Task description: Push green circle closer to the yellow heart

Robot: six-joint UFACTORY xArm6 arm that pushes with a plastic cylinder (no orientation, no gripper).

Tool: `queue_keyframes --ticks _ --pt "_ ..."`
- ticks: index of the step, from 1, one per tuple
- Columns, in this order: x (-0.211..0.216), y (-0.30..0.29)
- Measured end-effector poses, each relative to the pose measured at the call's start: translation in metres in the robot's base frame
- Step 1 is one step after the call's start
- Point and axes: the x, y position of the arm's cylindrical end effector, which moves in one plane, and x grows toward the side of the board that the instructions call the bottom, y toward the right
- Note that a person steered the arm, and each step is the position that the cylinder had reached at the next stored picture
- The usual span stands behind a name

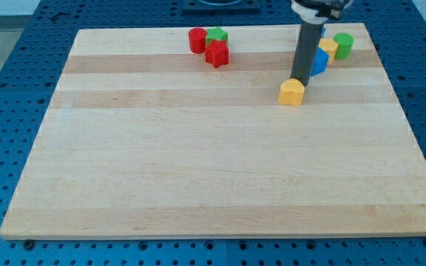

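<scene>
Green circle point(343, 44) sits upper right on the bench point(198, 162), beside a yellow block point(329, 49). A blue block point(319, 60) is half hidden by my rod. My tip point(299, 79) touches the yellow heart point(291, 92), down-left of the circle; this end effector has nothing to open or close.

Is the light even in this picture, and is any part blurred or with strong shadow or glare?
Camera view: light is soft and even, with no strong glare on the wooden board; only small faint shadows lie beside the yellow heart and my tip; the blocks look slightly soft, and the arm's top is cut off.
</scene>
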Motion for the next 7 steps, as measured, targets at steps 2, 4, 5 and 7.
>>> queue_keyframes --ticks 2,4,5,7 --pt "0.036 0.035" --pt "-0.032 0.167" --pt "-0.109 0.190" --pt "-0.154 0.160"
